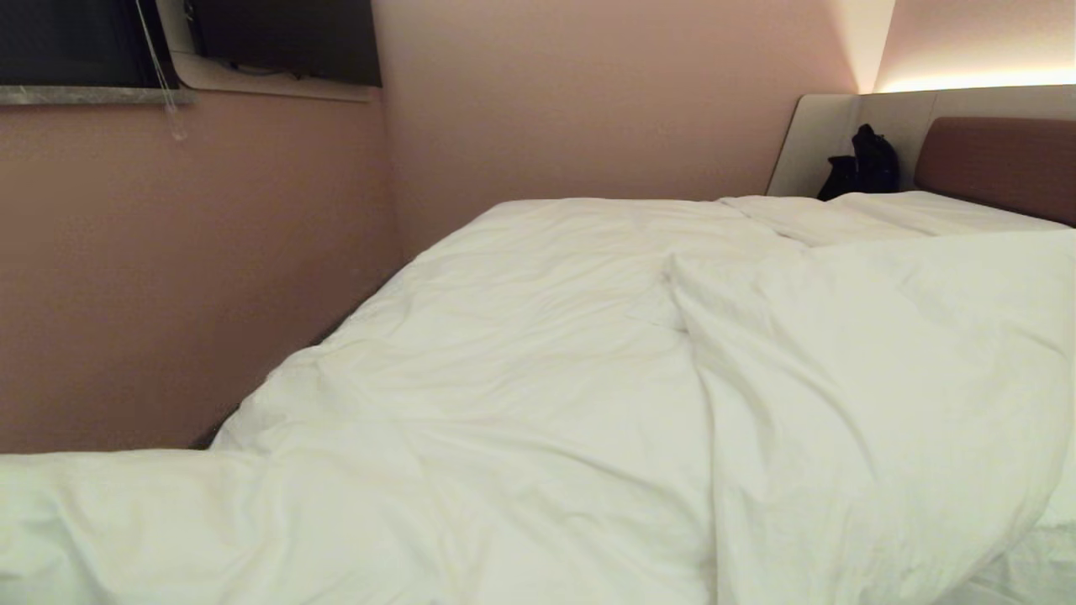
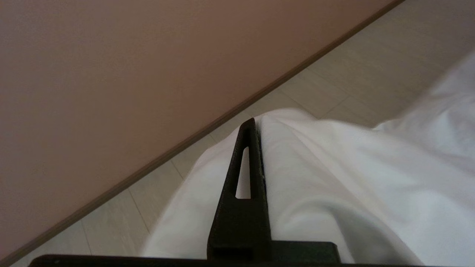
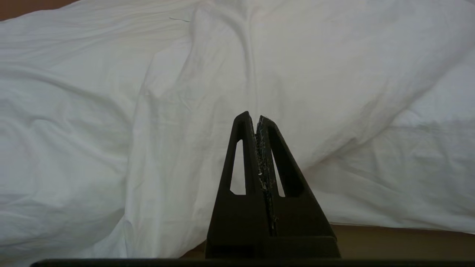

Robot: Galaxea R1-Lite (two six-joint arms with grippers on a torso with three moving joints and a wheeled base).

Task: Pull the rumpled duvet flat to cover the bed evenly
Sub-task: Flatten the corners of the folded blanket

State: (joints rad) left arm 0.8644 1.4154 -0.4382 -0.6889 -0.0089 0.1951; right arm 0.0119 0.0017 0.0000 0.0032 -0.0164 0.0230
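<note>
Your left gripper [image 2: 256, 126] is clamped on a fold of the duvet [image 2: 334, 178], which drapes off to one side of its fingers, with floor [image 2: 334, 81] and wall [image 2: 130, 74] beyond the tips. Your right gripper [image 3: 256, 118] has its fingers pressed together on nothing, and the duvet lies rumpled over the bed [image 1: 992, 164] just ahead of it.

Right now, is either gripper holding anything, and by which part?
The left gripper is shut on a bunched fold of the duvet, out over the floor. The right gripper is shut and holds nothing.
</note>
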